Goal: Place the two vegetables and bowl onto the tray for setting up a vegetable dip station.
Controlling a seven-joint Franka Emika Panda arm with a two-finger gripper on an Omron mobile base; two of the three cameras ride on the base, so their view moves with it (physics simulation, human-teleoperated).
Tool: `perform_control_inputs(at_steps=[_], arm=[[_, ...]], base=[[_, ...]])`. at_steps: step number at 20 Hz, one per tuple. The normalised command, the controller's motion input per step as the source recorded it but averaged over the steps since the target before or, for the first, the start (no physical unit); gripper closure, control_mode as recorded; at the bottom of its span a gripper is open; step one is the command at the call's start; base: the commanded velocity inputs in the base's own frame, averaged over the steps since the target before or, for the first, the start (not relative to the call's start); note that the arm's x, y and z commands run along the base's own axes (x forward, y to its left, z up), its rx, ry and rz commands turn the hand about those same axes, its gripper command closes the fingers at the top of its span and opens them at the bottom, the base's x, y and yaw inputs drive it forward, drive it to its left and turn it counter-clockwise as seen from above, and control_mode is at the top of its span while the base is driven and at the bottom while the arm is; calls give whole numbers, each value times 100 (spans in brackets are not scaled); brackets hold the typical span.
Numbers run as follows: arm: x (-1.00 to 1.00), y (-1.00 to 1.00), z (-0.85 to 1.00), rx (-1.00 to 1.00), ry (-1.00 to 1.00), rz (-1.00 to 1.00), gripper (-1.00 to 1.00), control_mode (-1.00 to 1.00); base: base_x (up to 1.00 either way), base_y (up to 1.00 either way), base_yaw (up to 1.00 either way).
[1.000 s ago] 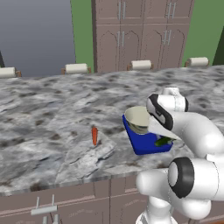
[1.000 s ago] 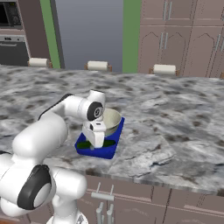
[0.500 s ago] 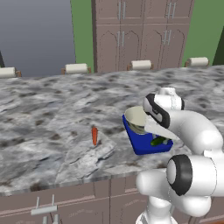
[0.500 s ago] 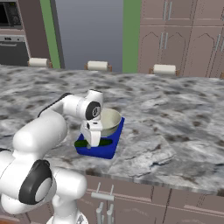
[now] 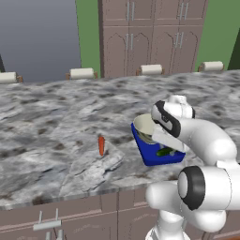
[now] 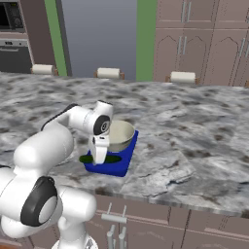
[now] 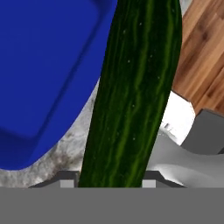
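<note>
Claw (image 6: 98, 156) is clamping the dark green vegetable (image 7: 133, 94), which is lying crosswise between the fingers and hanging over the near end of the blue tray (image 6: 122, 162). In the hand view the vegetable is running straight up between the two finger tips, with the tray's rim to its left and the table edge and wooden floor to its right.

Advice for the step in hand: the vegetable is sitting partly outboard of the tray on the near side, so the arm should be carrying it farther in, over bare tray floor beside the bowl (image 6: 118, 135), lowering until it is almost resting, then releasing. Letting go where it is now would risk it rolling off the rim, possibly off the table (image 6: 194, 131).

Vegetable is appearing glossy, dark green with paler lengthwise streaks, long and slim. Bowl is sitting on the tray's far part, cream inside. Whether the vegetable is already touching the tray cannot be confirmed. Carrot (image 5: 101, 145) is lying on the table, well left of the tray.
</note>
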Motion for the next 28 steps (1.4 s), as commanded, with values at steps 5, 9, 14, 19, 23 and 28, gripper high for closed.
perform_control_inputs(at_steps=[5, 9, 14, 19, 23, 28], arm=[[11, 10, -10, 0, -1, -10, 100, -100], [11, 8, -12, 0, -1, -8, 100, -100], [13, 5, -11, 0, -1, -4, 100, -100], [12, 0, -9, 0, -1, 0, 100, -100], [10, 0, -7, 0, 0, 0, 100, -100], [7, 0, -6, 0, -1, 0, 100, -100]], base=[[0, 0, 0], [0, 0, 0], [0, 0, 0], [0, 0, 0], [0, 0, 0], [0, 0, 0]])
